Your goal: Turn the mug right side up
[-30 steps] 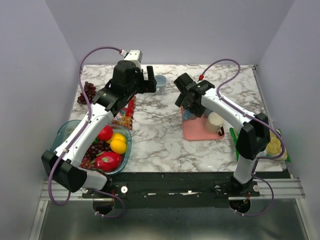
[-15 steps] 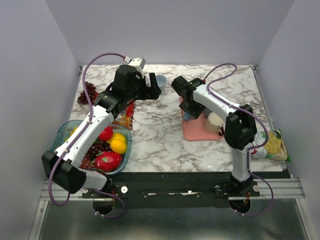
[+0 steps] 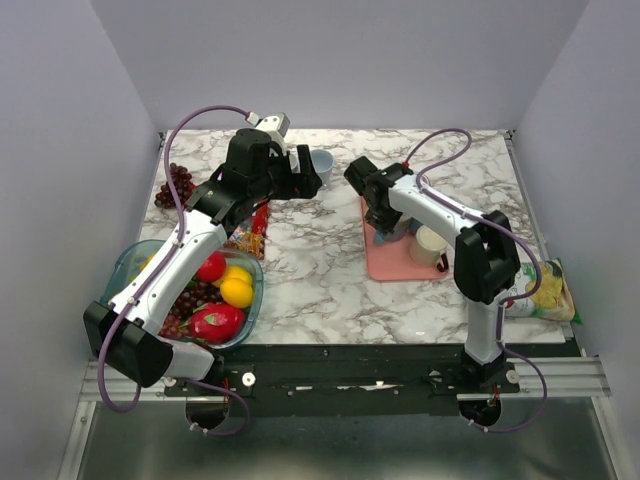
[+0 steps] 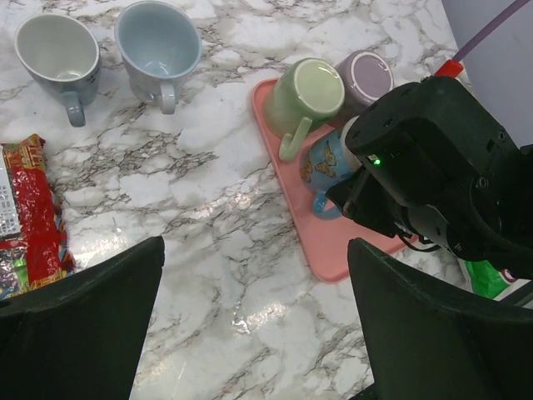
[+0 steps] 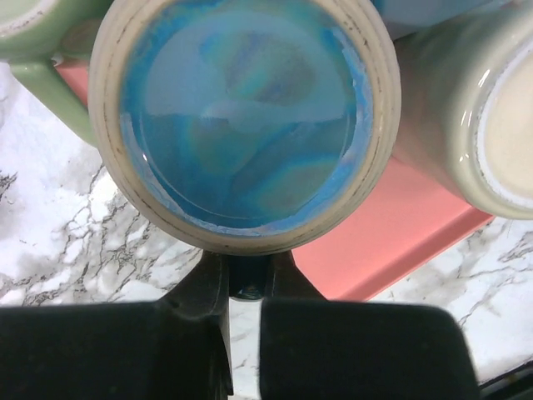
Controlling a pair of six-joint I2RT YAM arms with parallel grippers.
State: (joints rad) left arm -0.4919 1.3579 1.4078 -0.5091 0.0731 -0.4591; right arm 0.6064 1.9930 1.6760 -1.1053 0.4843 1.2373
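A blue mug [image 5: 241, 125] stands upside down on the pink tray [image 5: 400, 233], its glazed base facing the right wrist camera. My right gripper [image 5: 248, 279] is shut on the mug's dark blue handle, which sits pinched between the fingers. From the left wrist the same blue mug [image 4: 323, 162] shows partly under the right arm. In the top view the right gripper [image 3: 385, 222] is at the tray's [image 3: 400, 265] left end. My left gripper [image 4: 256, 321] hangs open above bare marble, holding nothing, and shows at the back left [image 3: 300, 172].
A green mug [image 4: 306, 93], a purple mug [image 4: 366, 75] and a cream mug [image 3: 430, 243] share the tray. A white mug [image 4: 57, 50] and a light-blue mug [image 4: 158, 42] stand upright at the back. Fruit bowl [image 3: 135, 262], grapes [image 3: 175, 183], red packet [image 4: 33, 208], green bag [image 3: 545, 290].
The right gripper has come onto the blue mug and closed on its handle. The left arm shifted slightly right at first, then held still.
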